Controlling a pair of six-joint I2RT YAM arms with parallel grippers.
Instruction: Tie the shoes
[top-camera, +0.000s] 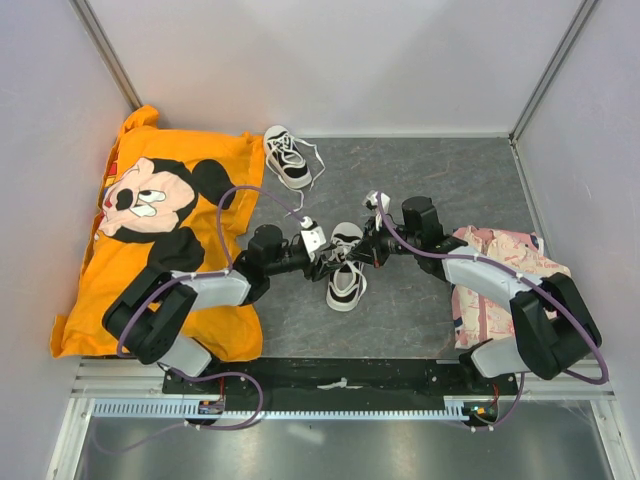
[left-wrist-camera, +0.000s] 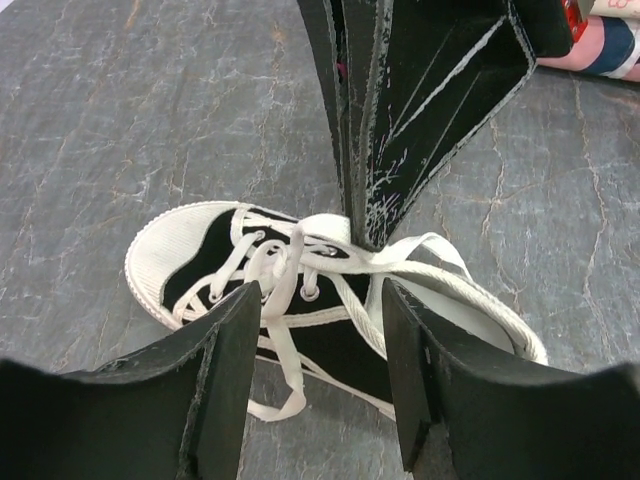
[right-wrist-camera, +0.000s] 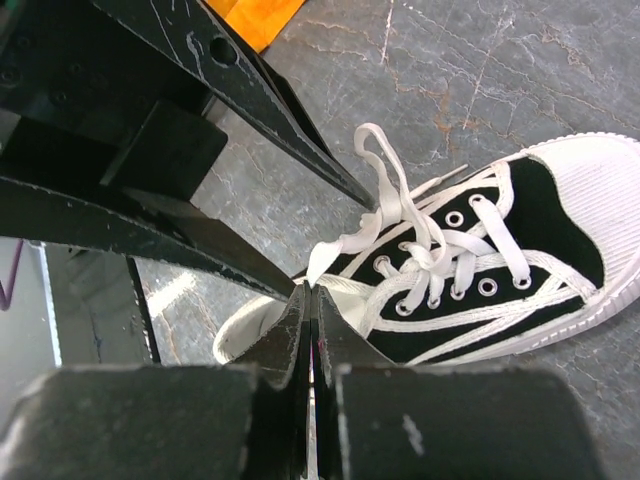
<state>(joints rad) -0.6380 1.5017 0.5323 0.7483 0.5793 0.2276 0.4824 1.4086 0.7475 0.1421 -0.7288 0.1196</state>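
1 small black canvas sneaker with white toe cap (top-camera: 345, 268) lies on the grey desk (top-camera: 450, 190) between both arms; its twin (top-camera: 287, 157) sits farther back. The left fingers (left-wrist-camera: 225, 370) gape around the limp white laces (left-wrist-camera: 285, 262), holding nothing. The right fingers (right-wrist-camera: 290, 330) press together at 1 lace, grip unclear. Likely light: pinch lace ends.

Bright, even light comes from overhead; shadows are soft and short. The top view is sharp throughout. In my left wrist view the left fingers (left-wrist-camera: 215, 390) at six o'clock blur, while the shoe (left-wrist-camera: 330, 345) is crisp. In my right wrist view the right fingers (right-wrist-camera: 270, 400) blur too, and pale glare streaks the table (right-wrist-camera: 170, 295) at eight o'clock.
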